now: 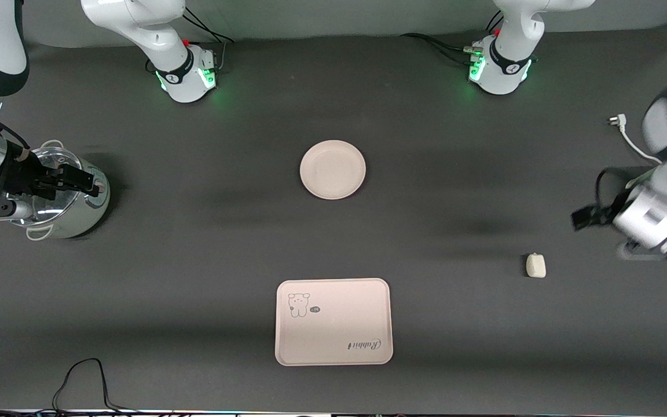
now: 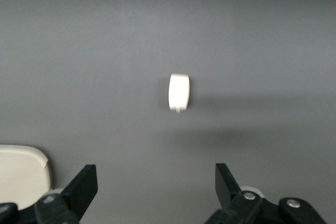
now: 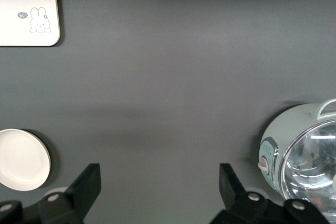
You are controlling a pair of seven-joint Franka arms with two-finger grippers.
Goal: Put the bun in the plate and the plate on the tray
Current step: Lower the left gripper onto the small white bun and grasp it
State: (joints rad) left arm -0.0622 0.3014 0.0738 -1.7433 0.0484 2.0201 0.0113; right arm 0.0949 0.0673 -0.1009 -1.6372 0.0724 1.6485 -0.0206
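Observation:
The small off-white bun (image 1: 535,265) lies on the dark table toward the left arm's end; in the left wrist view the bun (image 2: 179,92) sits ahead of the fingers. The round cream plate (image 1: 332,169) lies mid-table and is empty. The printed tray (image 1: 333,322) lies nearer to the front camera than the plate. My left gripper (image 1: 585,217) is open and empty in the air beside the bun, which it does not touch; in its own view (image 2: 156,182) the jaws stand wide apart. My right gripper (image 1: 79,179) is open and empty over a rice cooker.
A pale green rice cooker (image 1: 67,197) with a glass lid stands at the right arm's end of the table, also seen in the right wrist view (image 3: 304,156). A white plug and cable (image 1: 617,120) lie near the left arm's end. A black cable (image 1: 79,376) loops at the front edge.

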